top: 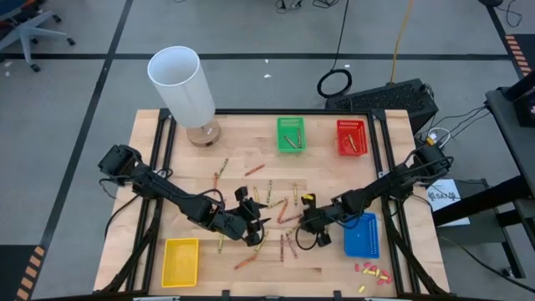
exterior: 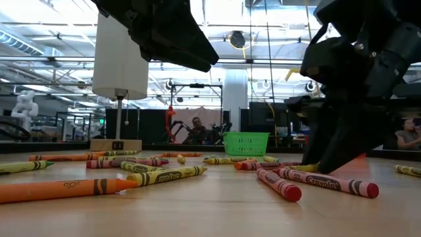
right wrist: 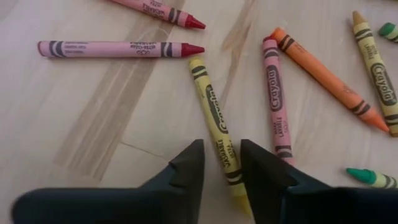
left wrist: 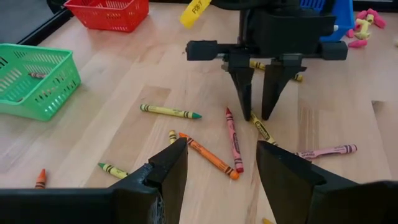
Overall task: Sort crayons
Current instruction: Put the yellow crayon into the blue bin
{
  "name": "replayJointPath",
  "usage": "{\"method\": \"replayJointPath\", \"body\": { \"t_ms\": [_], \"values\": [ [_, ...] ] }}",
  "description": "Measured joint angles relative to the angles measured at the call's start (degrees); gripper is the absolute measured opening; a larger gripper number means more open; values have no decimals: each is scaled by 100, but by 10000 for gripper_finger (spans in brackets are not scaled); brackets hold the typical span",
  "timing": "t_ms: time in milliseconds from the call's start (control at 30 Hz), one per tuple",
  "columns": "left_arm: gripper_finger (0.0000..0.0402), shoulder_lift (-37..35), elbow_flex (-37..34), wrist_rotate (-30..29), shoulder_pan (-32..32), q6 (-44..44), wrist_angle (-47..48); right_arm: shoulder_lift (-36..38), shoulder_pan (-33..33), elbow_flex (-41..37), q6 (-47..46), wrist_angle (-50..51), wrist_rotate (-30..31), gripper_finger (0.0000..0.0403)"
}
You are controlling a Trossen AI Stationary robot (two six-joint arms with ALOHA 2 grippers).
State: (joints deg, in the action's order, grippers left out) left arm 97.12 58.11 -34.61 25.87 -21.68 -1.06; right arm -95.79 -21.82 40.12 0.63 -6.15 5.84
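Observation:
Several crayons, red, orange, olive-yellow and green-tipped, lie flat and scattered on the wooden table's middle [top: 280, 209]. My right gripper [right wrist: 222, 152] is open and points down with its fingertips at the table. One finger stands on each side of an olive-yellow crayon [right wrist: 214, 115], near its pointed end. This also shows in the left wrist view [left wrist: 258, 115]. My left gripper [left wrist: 221, 163] is open and empty. It hovers over the crayons just left of the right gripper [top: 251, 219], facing it. My right gripper stands astride the olive-yellow crayon's lower half [right wrist: 225, 149], fingers from above and across it. The crayon lies flat on the table. I cannot tell whether either finger touches it.
A green basket [top: 291, 134] and a red basket [top: 352, 138] stand at the far edge, a blue basket [top: 362, 235] at near right and a yellow basket [top: 181, 260] at near left. A white lamp [top: 184, 84] stands at far left. Small red and yellow stubs [top: 372, 270] lie at near right.

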Motion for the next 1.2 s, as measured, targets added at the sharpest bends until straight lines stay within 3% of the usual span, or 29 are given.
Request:
{"method": "replayJointPath", "body": {
  "t_ms": [267,800,1200],
  "values": [
    [190,0,0,2,0,4,0,0,39,0,250,7,-282,6],
    [190,-2,0,-54,-81,-3,-24,1061,-146,-21,208,118,-276,2],
    [190,-7,-2,-59,-79,1,-223,2274,-771,-17,152,1084,-266,1]
  ]
}}
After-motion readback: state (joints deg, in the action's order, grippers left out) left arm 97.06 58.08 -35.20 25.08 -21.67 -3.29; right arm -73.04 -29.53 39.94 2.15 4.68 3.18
